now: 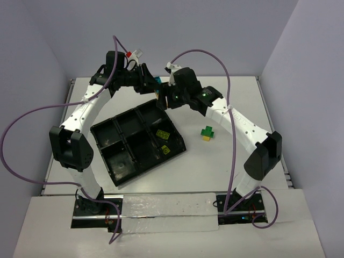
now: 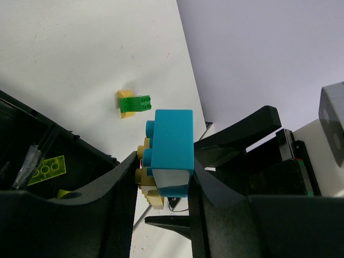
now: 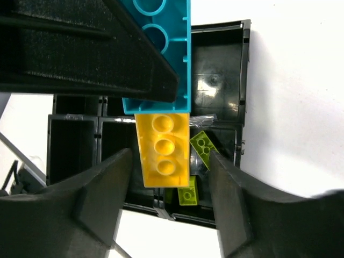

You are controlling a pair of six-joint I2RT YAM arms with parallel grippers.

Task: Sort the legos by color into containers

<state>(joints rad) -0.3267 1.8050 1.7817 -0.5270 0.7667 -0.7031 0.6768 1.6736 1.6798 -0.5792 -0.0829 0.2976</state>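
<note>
Yel. lego part-hidden, prob. on blue lego.

Pretty clearly a robotics lab test cell: bare white desk boxed in by plain pale walls, left arm and right arm bolted at its near edge, purple cables looping around

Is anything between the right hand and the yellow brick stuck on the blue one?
Nothing visible. The yellow brick sits between the open fingers of the right hand, with a gap showing on one side. The left hand clamps the blue brick.
</note>
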